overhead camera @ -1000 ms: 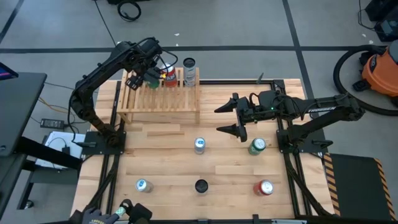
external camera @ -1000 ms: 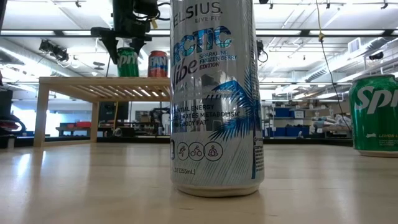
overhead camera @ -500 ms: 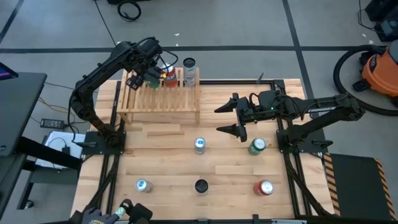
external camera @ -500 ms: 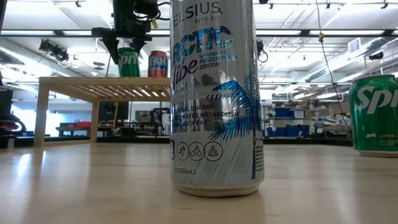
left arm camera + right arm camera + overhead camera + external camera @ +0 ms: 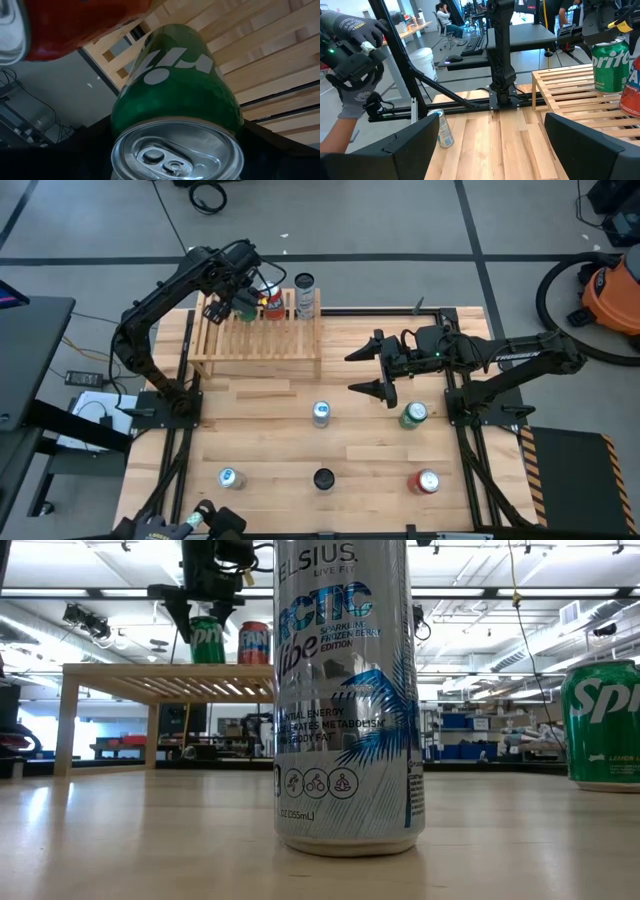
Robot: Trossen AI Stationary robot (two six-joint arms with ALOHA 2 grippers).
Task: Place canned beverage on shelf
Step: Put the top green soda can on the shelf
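Green Sprite can (image 5: 206, 640) stood on the light-wood slatted shelf (image 5: 258, 332) at far left, the left pincer (image 5: 243, 304) gripping it, where a careless release could knock the touching-close red can (image 5: 254, 642) beside it.

You get even, bright overhead light across the wooden table (image 5: 300, 430), with only soft, short shadows under the arms. In the low view, ceiling strip lights glare behind the tall silver can (image 5: 345, 690), which stays sharp while the room beyond softens. Your left wrist view is dim and close, and the green can (image 5: 177, 95) takes up its middle, slightly blurred.
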